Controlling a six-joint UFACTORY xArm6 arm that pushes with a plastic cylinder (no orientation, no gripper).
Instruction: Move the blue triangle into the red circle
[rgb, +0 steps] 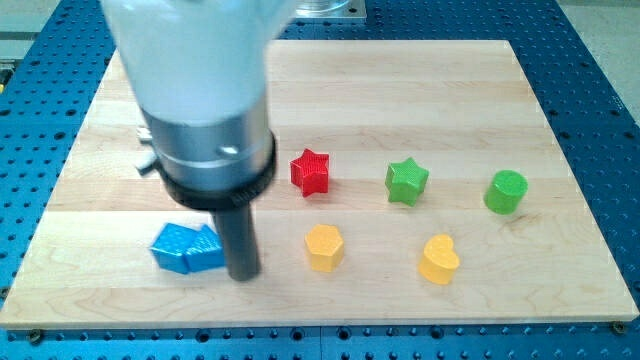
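Note:
A blue shape lies at the view's lower left and looks like two blue blocks touching. The left part (172, 248) is blocky, and the right part (207, 251) may be the blue triangle. My tip (245, 276) stands on the board right against the blue shape's right side. No red circle shows; the arm's wide body (200, 90) hides the board's upper left. A red star (310, 171) sits up and to the right of my tip.
A yellow hexagon-like block (323, 247) lies just right of my tip. A yellow heart (439, 259) lies further right. A green star (407, 181) and a green cylinder (505, 191) sit at mid right. The wooden board (420, 80) ends close below the blue shape.

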